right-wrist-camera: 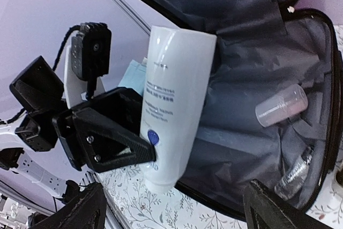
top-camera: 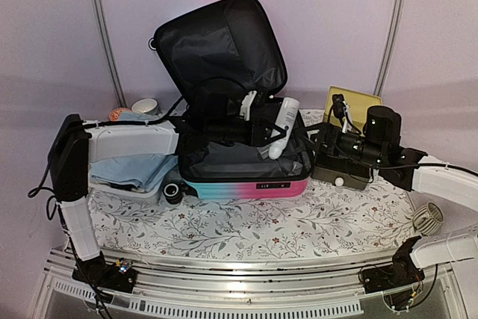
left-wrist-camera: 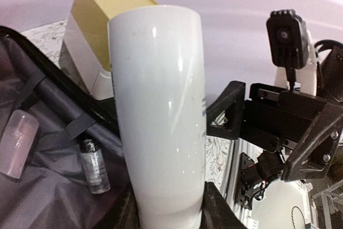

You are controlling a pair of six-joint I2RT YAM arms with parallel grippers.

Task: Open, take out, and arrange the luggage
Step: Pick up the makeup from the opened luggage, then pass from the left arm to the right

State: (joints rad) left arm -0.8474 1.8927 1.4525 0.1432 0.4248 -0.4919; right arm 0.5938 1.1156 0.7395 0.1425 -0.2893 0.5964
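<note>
The luggage (top-camera: 246,187) lies open at the table's middle, lid propped up, black lining (right-wrist-camera: 257,52) showing. My left gripper (top-camera: 272,131) reaches in from the left and is shut on a white tube (top-camera: 284,126), held upright above the right side of the case. In the left wrist view the white tube (left-wrist-camera: 161,111) fills the middle, a finger pressed against each side low down. My right gripper (top-camera: 320,151) stands open just right of the case, facing the white tube (right-wrist-camera: 174,105), its fingers (right-wrist-camera: 80,207) apart from it.
Two small clear bottles (right-wrist-camera: 281,105) (right-wrist-camera: 293,175) lie on the lining inside the case. A yellow-topped box (top-camera: 351,102) stands behind the right gripper. A white basket with blue cloth (top-camera: 131,169) sits left of the case, a bowl (top-camera: 144,105) behind it.
</note>
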